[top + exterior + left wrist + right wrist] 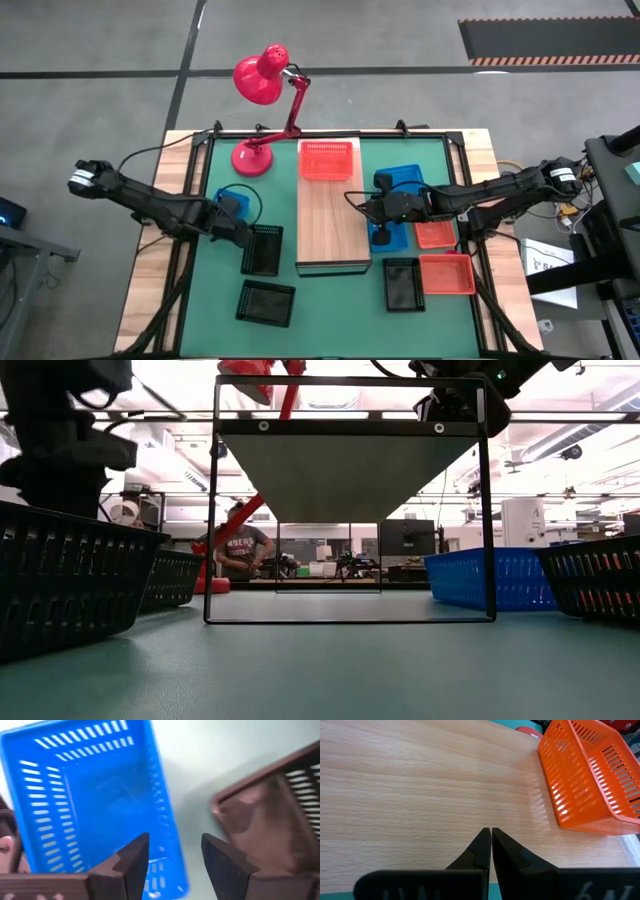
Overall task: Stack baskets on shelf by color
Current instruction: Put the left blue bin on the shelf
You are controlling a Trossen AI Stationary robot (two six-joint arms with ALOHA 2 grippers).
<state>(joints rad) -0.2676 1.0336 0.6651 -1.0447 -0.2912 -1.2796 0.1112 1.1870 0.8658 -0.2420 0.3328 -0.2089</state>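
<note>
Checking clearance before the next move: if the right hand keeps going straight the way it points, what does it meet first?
Probably the shelf board: the right hand, fingers shut, points slantwise down at the bare top of the shelf. The red-orange basket sits at the far end, off to one side of that line. Height above the plank is unclear.

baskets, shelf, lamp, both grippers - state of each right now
left gripper: open, over blue basket at the table's left
right gripper: shut, empty, at the shelf edge
red-orange basket: upright on the shelf's far end, alone
black baskets: on the mat, unstacked
lamp: standing, head tilted
</note>
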